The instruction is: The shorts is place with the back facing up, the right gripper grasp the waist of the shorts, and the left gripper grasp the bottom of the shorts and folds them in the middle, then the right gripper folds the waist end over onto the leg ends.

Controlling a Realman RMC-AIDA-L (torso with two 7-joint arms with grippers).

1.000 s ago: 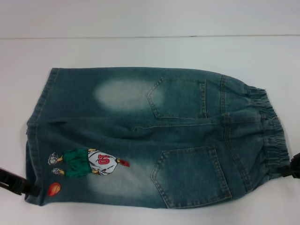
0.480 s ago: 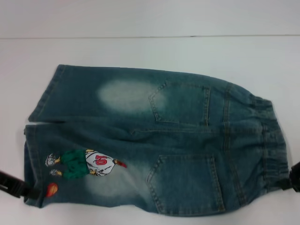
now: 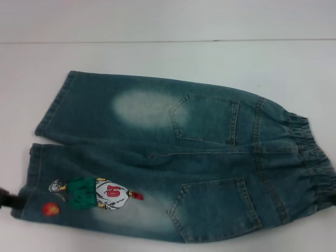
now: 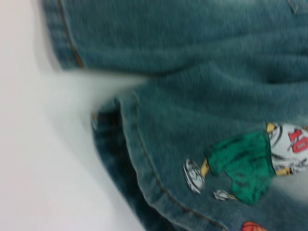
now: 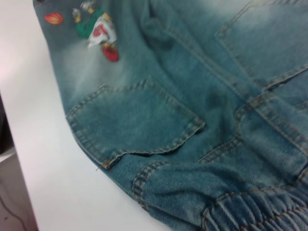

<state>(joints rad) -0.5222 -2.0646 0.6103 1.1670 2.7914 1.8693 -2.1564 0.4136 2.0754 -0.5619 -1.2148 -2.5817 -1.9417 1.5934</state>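
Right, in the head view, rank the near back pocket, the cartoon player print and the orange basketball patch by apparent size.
1. Near back pocket, largest.
2. Cartoon player print, clearly smaller.
3. Orange basketball patch, smallest.
All lie flat on the shorts, so camera nearness barely matters.

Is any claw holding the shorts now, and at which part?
Yes, both claws are. The left claw holds the shorts at the leg hem. The right claw is at the waistband.
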